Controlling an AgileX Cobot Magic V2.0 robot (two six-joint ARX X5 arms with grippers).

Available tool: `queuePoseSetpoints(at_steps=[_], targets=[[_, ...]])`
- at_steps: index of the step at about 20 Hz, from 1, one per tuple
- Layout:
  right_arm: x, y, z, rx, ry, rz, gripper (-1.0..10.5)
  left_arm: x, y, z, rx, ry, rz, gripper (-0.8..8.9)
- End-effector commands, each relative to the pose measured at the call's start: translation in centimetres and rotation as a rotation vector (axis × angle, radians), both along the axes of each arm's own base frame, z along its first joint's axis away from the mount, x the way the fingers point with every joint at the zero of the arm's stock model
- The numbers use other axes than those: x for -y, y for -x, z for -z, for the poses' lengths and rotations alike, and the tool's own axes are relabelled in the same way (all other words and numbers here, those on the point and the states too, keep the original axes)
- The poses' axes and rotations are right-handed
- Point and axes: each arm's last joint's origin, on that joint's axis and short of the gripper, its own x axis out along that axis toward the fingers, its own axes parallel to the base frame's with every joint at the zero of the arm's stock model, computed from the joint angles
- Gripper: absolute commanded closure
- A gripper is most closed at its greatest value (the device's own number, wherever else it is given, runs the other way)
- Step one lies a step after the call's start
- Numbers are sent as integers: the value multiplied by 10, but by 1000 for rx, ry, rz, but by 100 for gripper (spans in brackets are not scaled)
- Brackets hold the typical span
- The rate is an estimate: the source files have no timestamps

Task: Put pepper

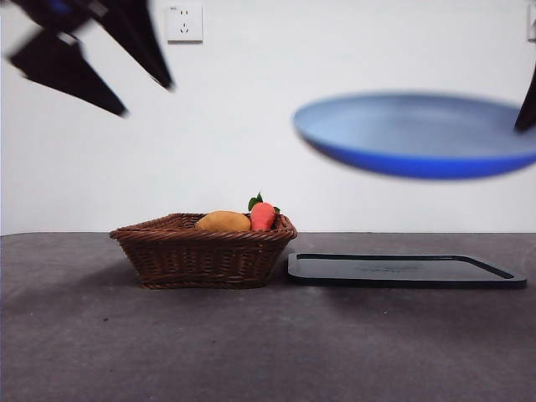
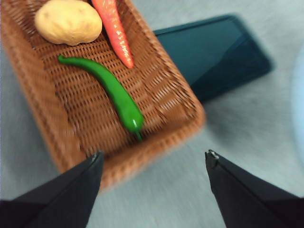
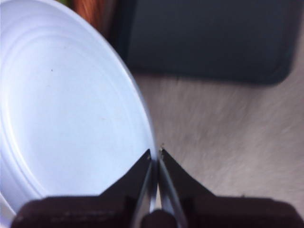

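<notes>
The pepper (image 2: 114,92), long, glossy green and curved, lies inside the wicker basket (image 2: 42,109) in the left wrist view. The basket wall (image 1: 201,255) hides it in the front view. My left gripper (image 2: 154,154) is open and empty, hovering above the basket's near edge. In the front view it is high at the top left (image 1: 146,96). My right gripper (image 3: 155,153) is shut on the rim of the blue plate (image 3: 66,109). It holds the plate (image 1: 410,134) in the air above the black tray (image 1: 402,270).
A red-orange carrot (image 2: 116,33) and a yellow-orange oval potato (image 2: 69,21) lie in the basket beside the pepper. Both show above the rim in the front view, the carrot (image 1: 262,216) and the potato (image 1: 223,222). The tray lies flat right of the basket.
</notes>
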Motion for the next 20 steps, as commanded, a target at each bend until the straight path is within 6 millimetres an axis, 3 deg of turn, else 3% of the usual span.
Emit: queuePoseSetpoints(at_steps=[1,5,9,16,20], targets=[[7,12,-19,77,-27,63,941,27,-33,7,-17,-47,-3,437],[17,34,-43,182,-29,124,941,62,-80,31,-85,-133,-33,438],[18,41,-54,234,-28,132,941,79,-109,59,-147,-208,-56,438],[18,41,-54,232,-30,130,941,89,-125,113,-246,-283,-85,439],[18,41,-54,232,-31,129,941,95,-126,120,-230,-297,-95,440]])
